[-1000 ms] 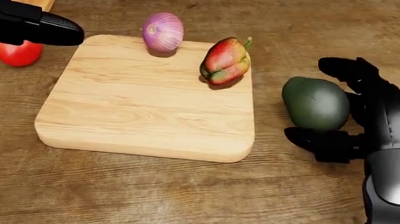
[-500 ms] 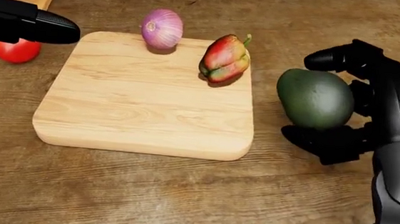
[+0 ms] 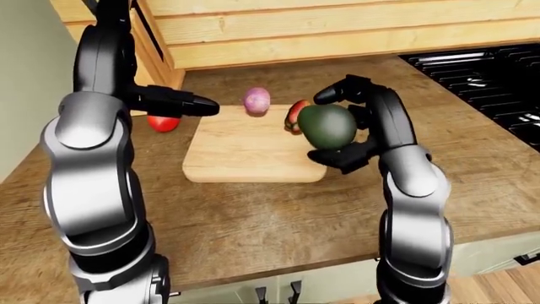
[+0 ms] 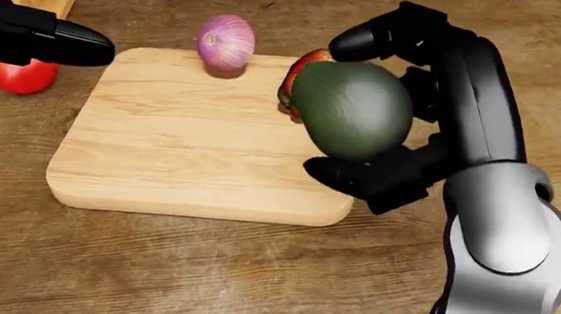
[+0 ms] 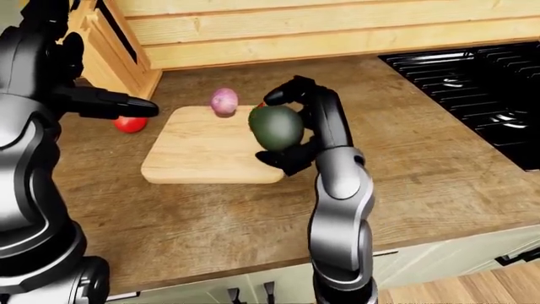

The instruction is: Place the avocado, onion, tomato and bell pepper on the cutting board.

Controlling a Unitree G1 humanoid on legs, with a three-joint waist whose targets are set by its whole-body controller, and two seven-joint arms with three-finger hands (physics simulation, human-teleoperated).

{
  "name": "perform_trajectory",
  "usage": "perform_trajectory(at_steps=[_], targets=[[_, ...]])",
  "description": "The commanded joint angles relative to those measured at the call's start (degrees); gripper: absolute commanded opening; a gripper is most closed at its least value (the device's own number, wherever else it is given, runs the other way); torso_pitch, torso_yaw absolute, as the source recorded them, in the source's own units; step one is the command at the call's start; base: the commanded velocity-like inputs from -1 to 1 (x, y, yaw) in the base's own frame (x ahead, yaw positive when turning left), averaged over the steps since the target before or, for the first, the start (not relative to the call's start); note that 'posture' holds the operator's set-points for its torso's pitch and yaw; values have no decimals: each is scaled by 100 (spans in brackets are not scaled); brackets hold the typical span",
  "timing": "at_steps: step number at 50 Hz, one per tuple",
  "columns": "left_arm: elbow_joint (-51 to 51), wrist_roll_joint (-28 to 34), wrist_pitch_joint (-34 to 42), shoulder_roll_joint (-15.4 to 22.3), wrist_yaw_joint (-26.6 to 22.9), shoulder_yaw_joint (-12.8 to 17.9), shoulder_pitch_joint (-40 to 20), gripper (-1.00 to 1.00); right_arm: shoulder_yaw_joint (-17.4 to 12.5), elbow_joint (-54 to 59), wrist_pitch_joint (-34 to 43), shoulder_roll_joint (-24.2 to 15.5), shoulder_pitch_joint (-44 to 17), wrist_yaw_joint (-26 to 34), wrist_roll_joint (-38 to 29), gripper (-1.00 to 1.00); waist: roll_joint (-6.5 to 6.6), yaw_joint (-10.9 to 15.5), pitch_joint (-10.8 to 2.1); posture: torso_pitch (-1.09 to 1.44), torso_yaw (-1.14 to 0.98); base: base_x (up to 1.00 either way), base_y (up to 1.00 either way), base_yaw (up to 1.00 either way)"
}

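Observation:
My right hand [image 4: 364,115] is shut on the dark green avocado [image 4: 352,110] and holds it in the air over the right edge of the wooden cutting board [image 4: 177,141]. The purple onion [image 4: 224,41] sits on the board's top edge. The red-green bell pepper [image 4: 295,75] lies on the board's top right, mostly hidden behind the avocado. The red tomato [image 4: 21,76] lies on the counter left of the board. My left hand [image 3: 194,104] hovers above the tomato, its black fingers pointing right; how they stand is not clear.
A wooden cabinet corner [image 3: 152,57] stands at the top left by the tomato. A black stove [image 5: 473,82] lies at the right. The counter's near edge [image 3: 278,266] runs along the bottom of the eye views.
My right hand has closed on the avocado, lifted it off the counter and carried it left, over the board's right edge. My left hand has stayed put.

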Motion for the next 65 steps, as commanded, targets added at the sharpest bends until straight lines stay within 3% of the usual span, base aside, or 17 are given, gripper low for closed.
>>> perform_trajectory(at_steps=[1, 10, 32, 41, 49, 65], targets=[[-104, 37, -176, 19, 34, 21, -79, 100, -26, -22, -291, 44, -260, -191, -30, -61, -21, 4, -113, 0, 0, 0, 0, 0], [-57, 62, -170, -4, 30, -15, -155, 100, 172, 174, -266, 433, -416, -516, 29, -62, 4, 14, -105, 0, 0, 0, 0, 0], [-59, 84, -255, -52, 27, -10, -60, 100, 619, 136, -205, 994, -123, -542, -458, -64, 49, 11, -109, 0, 0, 0, 0, 0], [-34, 82, -311, -75, 54, -9, -23, 100, 728, 328, -343, 1067, 6, -593, -548, -60, 67, 6, -119, 0, 0, 0, 0, 0], [-32, 81, -323, -65, 50, -5, -3, 100, 714, 438, -477, 1118, 131, -617, -551, -40, 82, 2, -119, 0, 0, 0, 0, 0], [-3, 122, -299, -51, 9, -24, -87, 100, 708, 378, -431, 1075, 181, -552, -565, -30, 57, 4, -115, 0, 0, 0, 0, 0]])
